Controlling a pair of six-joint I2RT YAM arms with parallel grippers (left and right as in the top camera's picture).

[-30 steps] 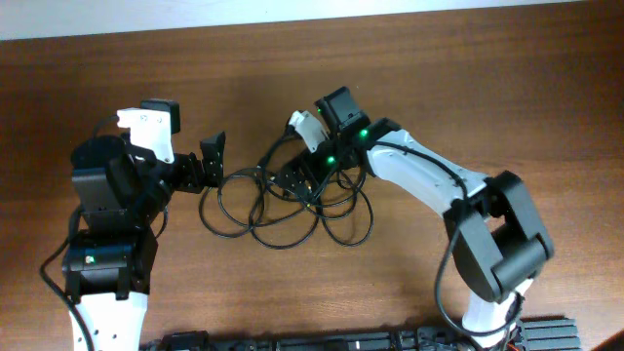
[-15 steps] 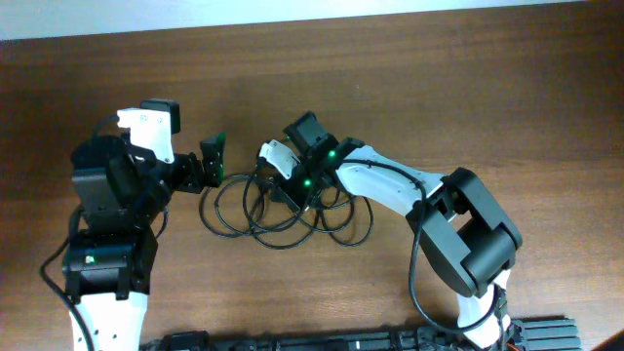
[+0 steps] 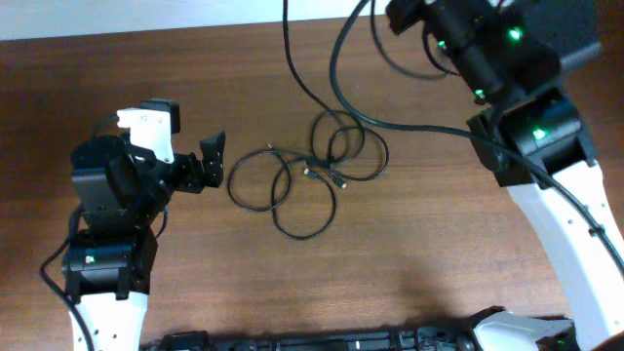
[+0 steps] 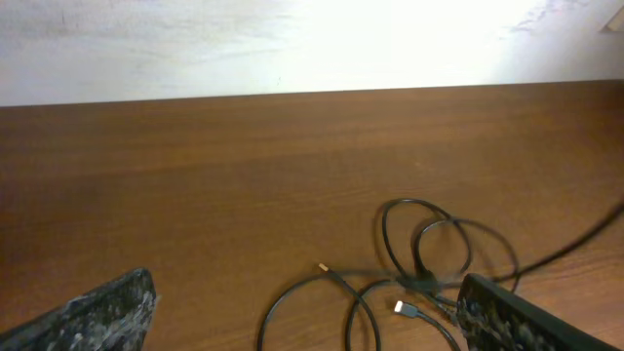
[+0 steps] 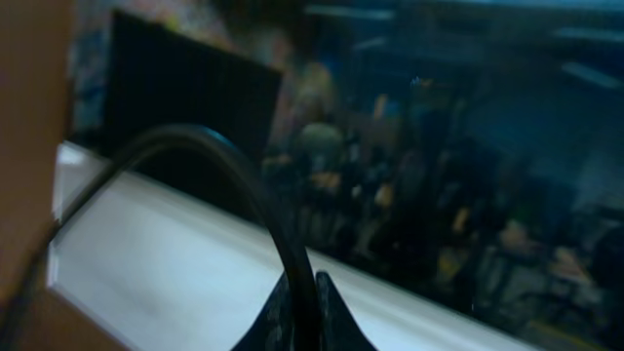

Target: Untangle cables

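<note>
Several thin black cables point(image 3: 310, 177) lie in loose overlapping loops at the middle of the table. In the left wrist view the cables point(image 4: 429, 261) show two small plug ends point(image 4: 405, 309). My left gripper point(image 3: 213, 161) stands open just left of the loops, with nothing between its fingers point(image 4: 102, 314). The right arm point(image 3: 517, 88) is raised high, close to the overhead camera. In the right wrist view my right gripper point(image 5: 310, 297) is shut on one black cable point(image 5: 244, 180). That cable's strands point(image 3: 336, 83) run from the pile up to the top of the overhead view.
The brown wooden table point(image 3: 439, 253) reaches to a pale wall at the back point(image 4: 292, 44). A dark rack point(image 3: 322, 341) runs along the table's front edge. The left arm's body point(image 3: 112, 224) stands at the left.
My right gripper has shut on a cable in the pile and risen high, drawing its strands upward. The loops on the table have spread and shifted. The left arm has not moved.
</note>
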